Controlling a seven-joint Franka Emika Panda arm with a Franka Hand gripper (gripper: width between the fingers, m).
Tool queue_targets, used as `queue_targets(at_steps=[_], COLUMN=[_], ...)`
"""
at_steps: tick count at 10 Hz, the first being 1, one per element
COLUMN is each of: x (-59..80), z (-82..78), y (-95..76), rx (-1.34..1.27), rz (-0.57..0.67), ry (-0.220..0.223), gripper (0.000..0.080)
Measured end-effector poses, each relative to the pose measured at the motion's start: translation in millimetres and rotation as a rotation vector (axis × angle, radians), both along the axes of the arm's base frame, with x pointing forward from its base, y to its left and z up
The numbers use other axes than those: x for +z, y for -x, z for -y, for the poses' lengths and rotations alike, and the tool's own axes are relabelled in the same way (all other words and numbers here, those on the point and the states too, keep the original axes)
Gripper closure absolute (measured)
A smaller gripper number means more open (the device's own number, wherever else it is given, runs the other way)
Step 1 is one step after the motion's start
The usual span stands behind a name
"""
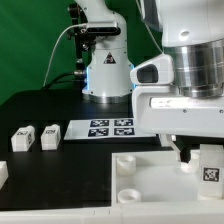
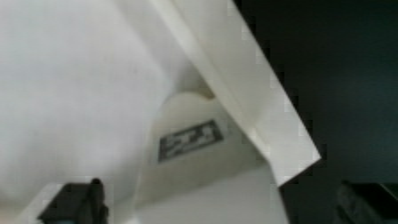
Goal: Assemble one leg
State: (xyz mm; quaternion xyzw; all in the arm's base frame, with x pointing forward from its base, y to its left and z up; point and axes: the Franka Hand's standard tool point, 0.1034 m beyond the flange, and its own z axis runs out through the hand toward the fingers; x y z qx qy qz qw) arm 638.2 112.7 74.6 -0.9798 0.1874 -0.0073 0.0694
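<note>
A leg, a small white block with a black-and-white marker, stands upright at the right end of the large white panel. My gripper hangs right over it, and one dark finger shows just on the exterior view's left of the leg. In the wrist view the same leg lies ahead of the gripper, against the panel's edge. The two dark fingertips stand far apart and touch nothing, so the gripper is open. Two more legs lie on the black table at the exterior view's left.
The marker board lies flat behind the panel, in front of the robot base. Another white part sits at the exterior view's left edge. The panel has round sockets near its corners.
</note>
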Motion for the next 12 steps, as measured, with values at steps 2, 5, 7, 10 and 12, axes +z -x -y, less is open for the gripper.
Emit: queue_targets(at_steps=[2,5,7,10,12], x=[-0.6,-0.8,-1.2,-2.6,-3.7], z=[1.1,1.1,2.7,5.9,3.6], y=[-0.3,0.0,0.2,4.1,8.6], rx=[0.104,-0.048,-0.218,-0.739,-1.084], rz=[0.018,-0.003,-0.026,-0.083,-0.135], ry=[0.006,-0.001,-0.006,-0.051,-0.111], gripper=[0.015,0.0505,0.0505,0.0505,0.0505])
